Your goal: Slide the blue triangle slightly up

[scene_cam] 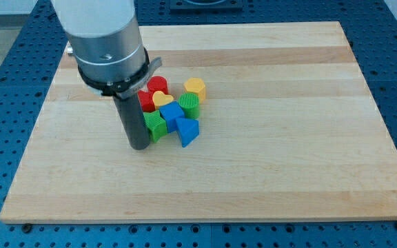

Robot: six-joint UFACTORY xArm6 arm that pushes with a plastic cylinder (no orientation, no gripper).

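The blue triangle [188, 131] lies at the lower right of a tight cluster of blocks near the board's middle. A blue cube [171, 113] touches it at its upper left. My tip [140, 145] rests on the board at the cluster's left, right beside a green block [156, 125] and about 70 px left of the blue triangle. The rod and arm body hide part of the cluster's left side.
Other cluster blocks: a red block [158, 85], a second red block [145, 100], a yellow heart [162, 98], a yellow hexagon [195, 87], a green cylinder [191, 105]. They sit on the wooden board [288, 138], above the blue triangle.
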